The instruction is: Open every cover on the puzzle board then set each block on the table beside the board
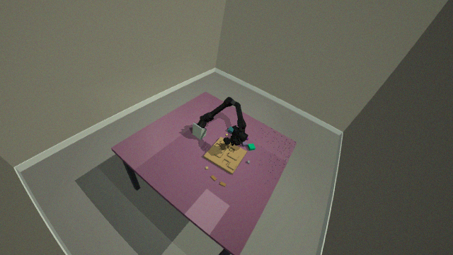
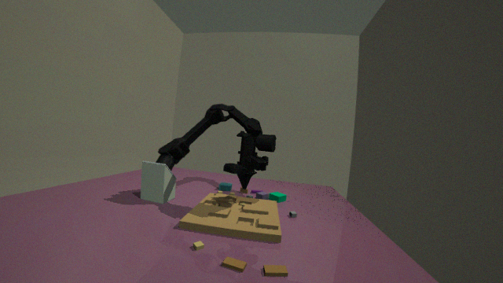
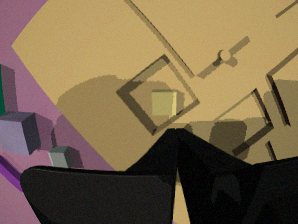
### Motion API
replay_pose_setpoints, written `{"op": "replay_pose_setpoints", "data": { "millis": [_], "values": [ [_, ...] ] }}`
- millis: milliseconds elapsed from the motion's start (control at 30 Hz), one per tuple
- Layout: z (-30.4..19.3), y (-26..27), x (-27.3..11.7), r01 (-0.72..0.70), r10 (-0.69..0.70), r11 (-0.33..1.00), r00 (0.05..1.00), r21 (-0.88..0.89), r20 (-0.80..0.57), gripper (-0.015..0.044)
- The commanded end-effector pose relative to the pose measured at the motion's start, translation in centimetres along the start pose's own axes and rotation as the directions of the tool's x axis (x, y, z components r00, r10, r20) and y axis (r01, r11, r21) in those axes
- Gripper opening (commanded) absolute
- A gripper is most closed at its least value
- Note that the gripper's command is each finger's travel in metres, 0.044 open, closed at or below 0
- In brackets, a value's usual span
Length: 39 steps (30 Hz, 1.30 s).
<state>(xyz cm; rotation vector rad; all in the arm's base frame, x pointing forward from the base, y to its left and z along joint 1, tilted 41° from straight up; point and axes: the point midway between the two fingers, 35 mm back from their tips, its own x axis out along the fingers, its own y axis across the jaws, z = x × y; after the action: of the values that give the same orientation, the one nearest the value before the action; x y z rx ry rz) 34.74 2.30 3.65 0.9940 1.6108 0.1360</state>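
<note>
My gripper (image 2: pixel 244 190) (image 3: pixel 175 136) is shut and empty, pointing down over the far part of the tan puzzle board (image 1: pixel 213 156) (image 2: pixel 204 226) (image 3: pixel 75 45). In the wrist view a small pale yellow block (image 3: pixel 163 103) lies inside a square well just beyond the fingertips. A round knob (image 3: pixel 225 55) stands on a slot to its right. The near wells look open and empty in the exterior view. Another yellow block (image 1: pixel 207 168) (image 2: pixel 198 245) and a small grey block (image 1: pixel 248 162) (image 2: pixel 293 215) lie on the table beside the board. Shadow and the arm hide some wells.
Two brown bars, one (image 1: pixel 213 178) (image 2: pixel 234 264) left of the other (image 1: pixel 222 184) (image 2: pixel 275 270), lie near the board. Around its far side are a green block (image 1: pixel 251 146) (image 2: pixel 277 196), a teal block (image 1: pixel 230 129) (image 2: pixel 225 186), a lavender block (image 3: pixel 17 132) and a purple piece (image 3: pixel 10 172).
</note>
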Motion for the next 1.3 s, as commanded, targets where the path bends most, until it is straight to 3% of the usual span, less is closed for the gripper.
{"op": "replay_pose_setpoints", "data": {
  "millis": [0, 333, 1267],
  "values": [
    [-0.2, 0.1, 0.6, -0.003, 0.003, 1.000, 1.000, 0.006, 0.001, 0.0000],
    [-0.2, 0.4, 4.8, -0.005, 0.005, 1.000, 1.000, 0.006, 0.000, 0.0000],
    [0.2, 0.6, 6.2, -0.006, 0.006, 1.000, 1.000, 0.005, -0.001, 0.0000]
  ]
}}
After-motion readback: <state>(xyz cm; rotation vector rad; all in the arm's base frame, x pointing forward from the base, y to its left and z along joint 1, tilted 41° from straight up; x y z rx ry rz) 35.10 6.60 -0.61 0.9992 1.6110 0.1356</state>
